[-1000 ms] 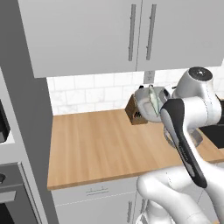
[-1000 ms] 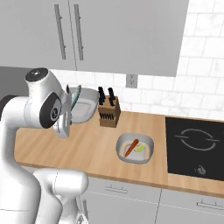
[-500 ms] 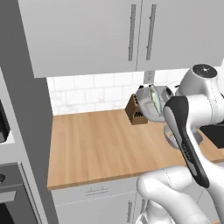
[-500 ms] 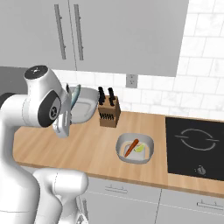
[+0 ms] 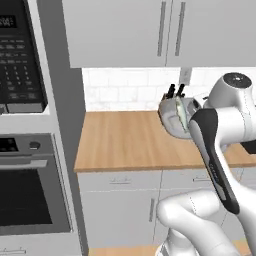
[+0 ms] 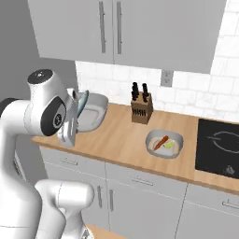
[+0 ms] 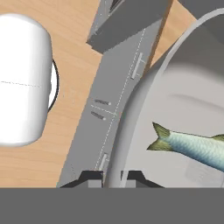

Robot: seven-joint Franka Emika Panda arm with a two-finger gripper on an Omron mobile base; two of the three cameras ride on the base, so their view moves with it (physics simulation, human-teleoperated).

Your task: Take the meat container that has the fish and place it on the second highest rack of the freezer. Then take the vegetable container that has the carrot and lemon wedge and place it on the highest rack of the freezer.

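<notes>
Meat container (image 7: 183, 109) hangs in the gripper (image 7: 111, 177), whose two fingertips are pinched nearly shut on its thick rim at the bottom centre of the hand view. The tub is held roughly level, its paler inside facing the camera, and the fish (image 7: 192, 144) lies in it with the tail toward the gripper and the body running off the right edge. In the left base view the tub (image 5: 175, 117) sits right of centre, held up above the counter (image 5: 125, 140) just beside the arm's dark-jointed wrist. In the right base view it (image 6: 91, 114) is left of centre, against the arm.

No freezer is to be seen from here, so my judgement is that the base must drive on before the second highest rack can be reached; with the tub roughly level, the fish rests in it.

Nearby stand the knife block (image 6: 141, 109) at the back wall and the vegetable container (image 6: 163, 144) with its carrot (image 6: 161, 142), well apart toward the cooktop (image 6: 219, 149). An oven (image 5: 30, 190) and microwave (image 5: 22, 55) fill the left edge.
</notes>
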